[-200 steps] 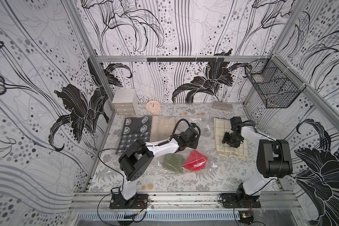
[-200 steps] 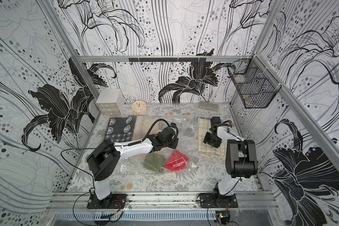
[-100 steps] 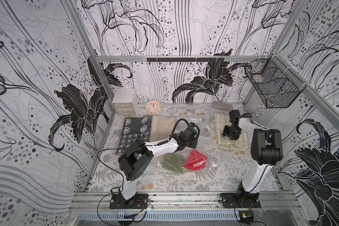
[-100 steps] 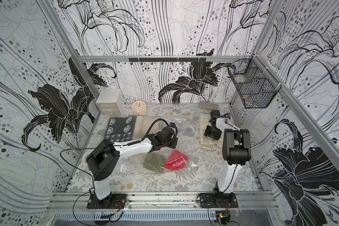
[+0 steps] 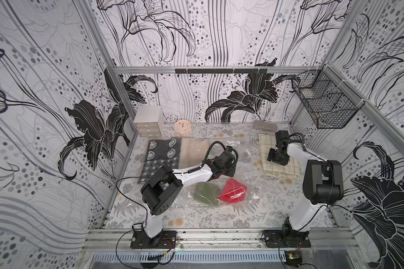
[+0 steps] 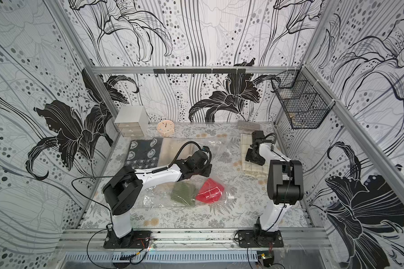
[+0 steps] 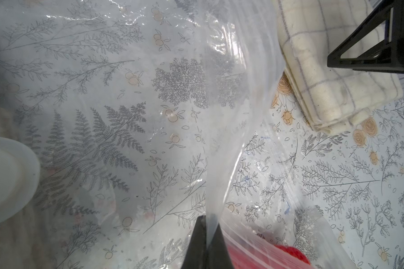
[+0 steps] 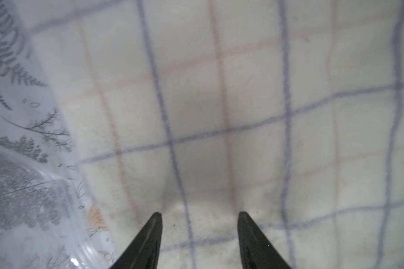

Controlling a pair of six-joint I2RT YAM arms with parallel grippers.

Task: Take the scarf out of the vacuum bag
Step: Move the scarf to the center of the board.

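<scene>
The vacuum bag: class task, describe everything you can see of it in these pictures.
The vacuum bag is large, clear, crinkly plastic, lying mostly flat mid-table. A round white valve disc sits on it. A green item and a red one show through its near end. The left end effector is shut on a fold of its film, lifting it. The checked scarf lies outside, beside it.

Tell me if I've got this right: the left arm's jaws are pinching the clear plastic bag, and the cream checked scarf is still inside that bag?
Not quite. The cream checked scarf lies outside the vacuum bag, on the table beside it, as both top views show. The left gripper does pinch the bag.
</scene>
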